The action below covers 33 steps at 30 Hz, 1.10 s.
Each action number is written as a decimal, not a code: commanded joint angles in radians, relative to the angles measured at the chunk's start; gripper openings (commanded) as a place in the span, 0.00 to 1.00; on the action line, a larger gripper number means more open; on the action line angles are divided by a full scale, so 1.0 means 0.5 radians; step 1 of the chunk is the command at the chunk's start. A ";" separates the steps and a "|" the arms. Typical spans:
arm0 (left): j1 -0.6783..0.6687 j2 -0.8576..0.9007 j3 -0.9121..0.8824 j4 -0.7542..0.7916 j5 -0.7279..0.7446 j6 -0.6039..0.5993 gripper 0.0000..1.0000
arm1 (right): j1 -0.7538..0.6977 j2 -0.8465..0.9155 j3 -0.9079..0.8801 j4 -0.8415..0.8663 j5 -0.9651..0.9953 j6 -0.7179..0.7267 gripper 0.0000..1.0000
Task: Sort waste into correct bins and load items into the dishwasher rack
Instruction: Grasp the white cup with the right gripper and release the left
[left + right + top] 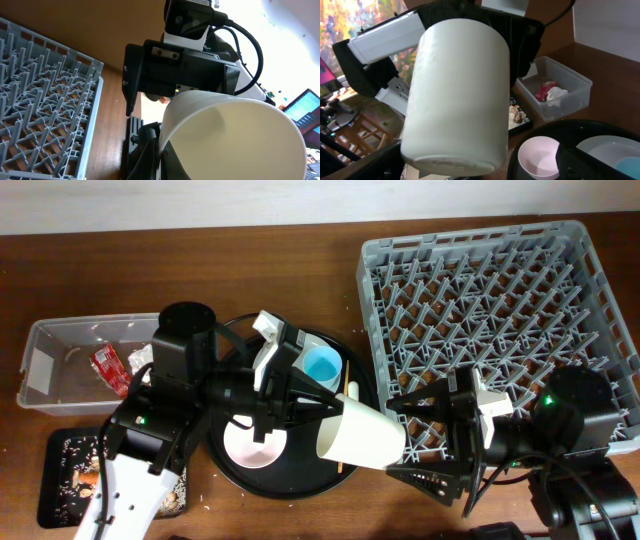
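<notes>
A cream cup point(360, 438) hangs on its side in the air between the round black tray and the dishwasher rack point(490, 310). My left gripper point(325, 412) is shut on the cup's rim, one finger inside and one outside, as the left wrist view shows point(160, 162) with the cup point(235, 135) at the lower right. My right gripper point(412, 442) stands open, its fingers spread to either side of the cup's base. In the right wrist view the cup point(460, 90) is close up, and the right finger point(585, 160) is apart from it.
On the round black tray point(290, 485) sit a pinkish bowl point(255, 445), a light blue cup point(322, 365) and a chopstick point(345, 380). The clear tub point(60, 365) holds a red wrapper point(110, 370) and a tissue point(557, 92). The shallow black tray point(62, 470) holds crumbly scraps.
</notes>
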<state>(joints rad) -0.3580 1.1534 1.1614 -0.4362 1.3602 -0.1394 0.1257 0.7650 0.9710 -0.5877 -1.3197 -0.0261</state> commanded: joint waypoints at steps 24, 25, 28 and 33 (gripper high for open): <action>-0.029 0.005 0.011 0.085 0.008 -0.011 0.00 | 0.365 0.220 -0.002 0.317 -0.060 0.068 0.89; -0.029 0.005 0.011 0.085 0.008 -0.011 0.00 | 0.364 0.224 -0.002 0.317 -0.060 0.068 0.87; -0.028 0.005 0.011 0.085 0.008 -0.011 0.00 | 0.363 0.222 -0.001 0.334 0.010 0.132 0.85; -0.028 0.005 0.011 0.076 -0.074 -0.011 0.00 | 0.329 0.221 -0.001 0.332 0.174 0.269 0.84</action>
<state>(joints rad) -0.3672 1.1542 1.1614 -0.3962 1.3388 -0.1394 0.2993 0.8761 0.9684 -0.4248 -1.2999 0.0544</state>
